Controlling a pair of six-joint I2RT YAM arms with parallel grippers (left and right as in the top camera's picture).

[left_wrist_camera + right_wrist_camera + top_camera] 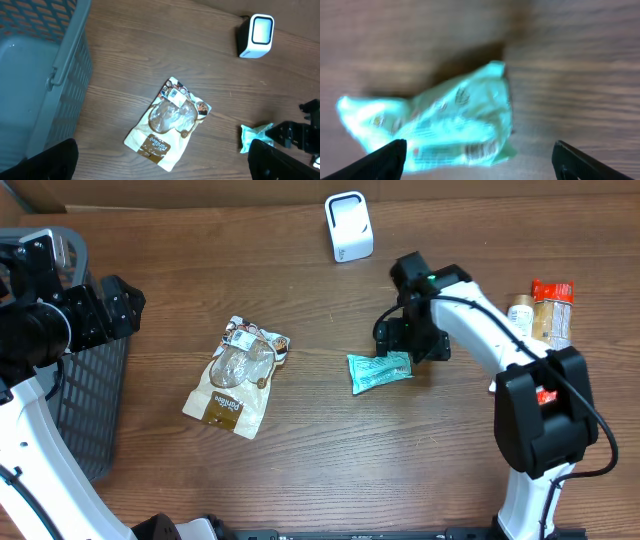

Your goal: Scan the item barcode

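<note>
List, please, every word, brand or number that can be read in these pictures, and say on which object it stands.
No text here can be read with certainty.
Brown pouch: a white brand word near its lower end, too small to read.
Teal packet: dark print, too blurred to read.
Jars: labels too small to read.
White scanner: no writing visible.

Pouch [238, 376] between basket [95, 405] and packet [380, 371]
</note>
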